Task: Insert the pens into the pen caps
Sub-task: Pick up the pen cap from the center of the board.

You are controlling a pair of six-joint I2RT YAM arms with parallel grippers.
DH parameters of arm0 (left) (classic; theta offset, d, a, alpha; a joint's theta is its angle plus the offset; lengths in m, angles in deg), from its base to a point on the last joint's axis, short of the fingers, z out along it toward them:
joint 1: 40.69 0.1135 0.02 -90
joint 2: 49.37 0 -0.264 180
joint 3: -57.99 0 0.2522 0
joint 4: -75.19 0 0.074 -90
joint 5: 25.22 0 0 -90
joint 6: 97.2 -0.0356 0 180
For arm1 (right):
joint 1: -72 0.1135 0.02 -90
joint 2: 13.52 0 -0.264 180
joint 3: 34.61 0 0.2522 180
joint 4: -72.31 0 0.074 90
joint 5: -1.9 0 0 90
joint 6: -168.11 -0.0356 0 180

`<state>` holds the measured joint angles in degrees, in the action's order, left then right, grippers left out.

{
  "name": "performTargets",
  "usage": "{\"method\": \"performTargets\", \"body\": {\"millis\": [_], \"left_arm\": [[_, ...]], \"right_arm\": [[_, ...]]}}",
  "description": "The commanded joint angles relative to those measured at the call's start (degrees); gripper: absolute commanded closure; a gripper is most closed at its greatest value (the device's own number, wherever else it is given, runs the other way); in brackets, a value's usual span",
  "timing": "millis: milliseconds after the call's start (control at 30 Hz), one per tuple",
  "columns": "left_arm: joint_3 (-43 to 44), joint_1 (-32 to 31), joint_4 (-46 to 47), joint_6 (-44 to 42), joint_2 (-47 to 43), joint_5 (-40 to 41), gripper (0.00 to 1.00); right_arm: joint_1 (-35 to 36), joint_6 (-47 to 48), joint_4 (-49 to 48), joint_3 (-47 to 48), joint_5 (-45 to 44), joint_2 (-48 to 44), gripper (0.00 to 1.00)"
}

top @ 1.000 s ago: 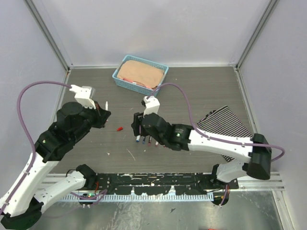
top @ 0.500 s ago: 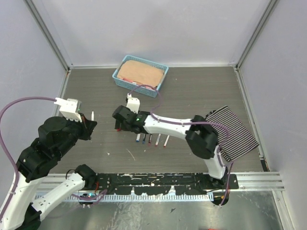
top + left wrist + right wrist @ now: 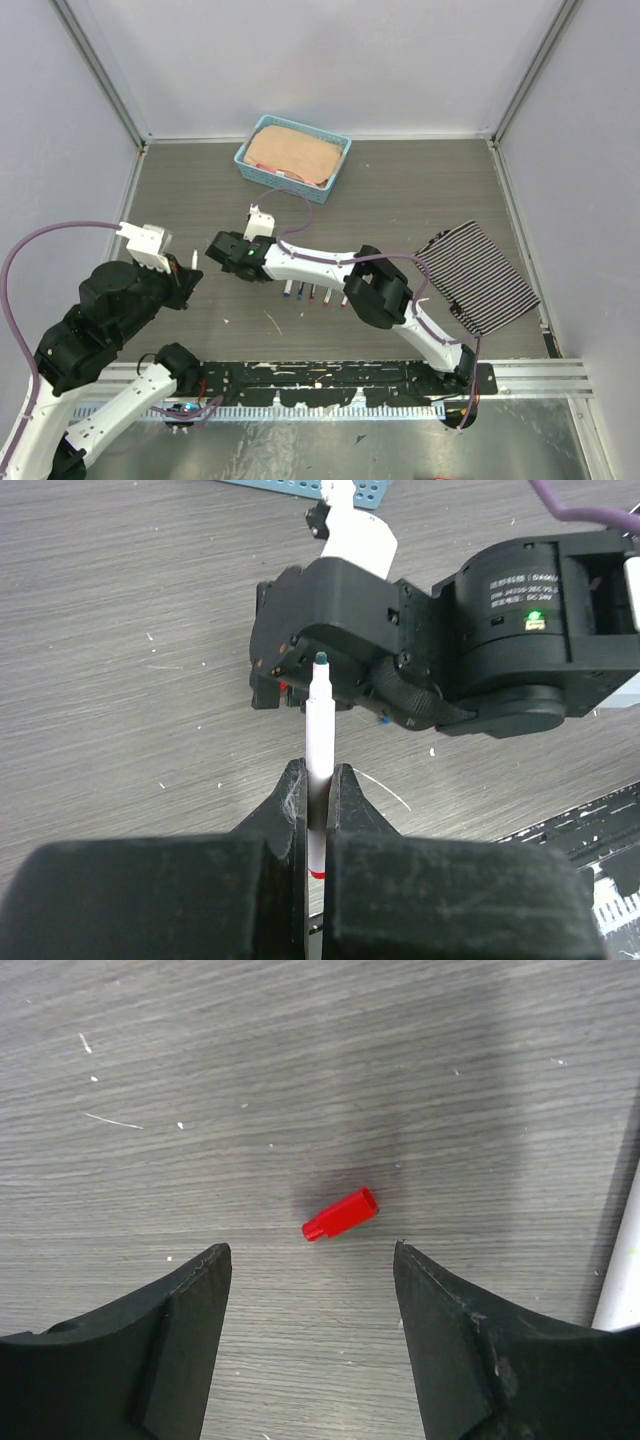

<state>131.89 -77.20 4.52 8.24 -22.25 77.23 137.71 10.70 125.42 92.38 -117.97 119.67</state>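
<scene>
My left gripper [image 3: 318,780] is shut on a white pen [image 3: 320,720] whose dark tip points away from me toward the right gripper's black body. In the top view this left gripper [image 3: 190,263] sits at the table's left. My right gripper [image 3: 310,1250] hangs open just above a small red pen cap [image 3: 341,1214] that lies on its side on the wood, a little ahead of the two fingertips. In the top view the right gripper [image 3: 218,250] covers that cap. Several more white pens [image 3: 312,293] with coloured ends lie in a row under the right forearm.
A blue basket [image 3: 340,160] with a tan pad inside stands at the back centre. A black-and-white striped cloth [image 3: 482,280] lies at the right. A white pen barrel [image 3: 625,1280] shows at the right edge of the right wrist view. Grey walls enclose the table.
The right arm has swung left from above the row of pens to above the red cap, and its jaws have widened. The left arm has drawn back to the left, still holding the pen.
</scene>
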Motion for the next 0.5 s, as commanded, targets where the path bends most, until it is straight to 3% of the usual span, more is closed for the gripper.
{"method": "performTargets", "body": {"millis": [0,467], "left_arm": [[-1.00,0.04,1.70,-0.47,-2.02,-1.33,1.00],[-2.35,0.06,2.94,-0.38,-2.86,-1.76,1.00]], "right_arm": [[0.58,-3.94,5.15,3.10,-5.09,1.42,0.30],[0.74,-1.46,2.80,6.57,-4.45,5.81,0.40]]}}
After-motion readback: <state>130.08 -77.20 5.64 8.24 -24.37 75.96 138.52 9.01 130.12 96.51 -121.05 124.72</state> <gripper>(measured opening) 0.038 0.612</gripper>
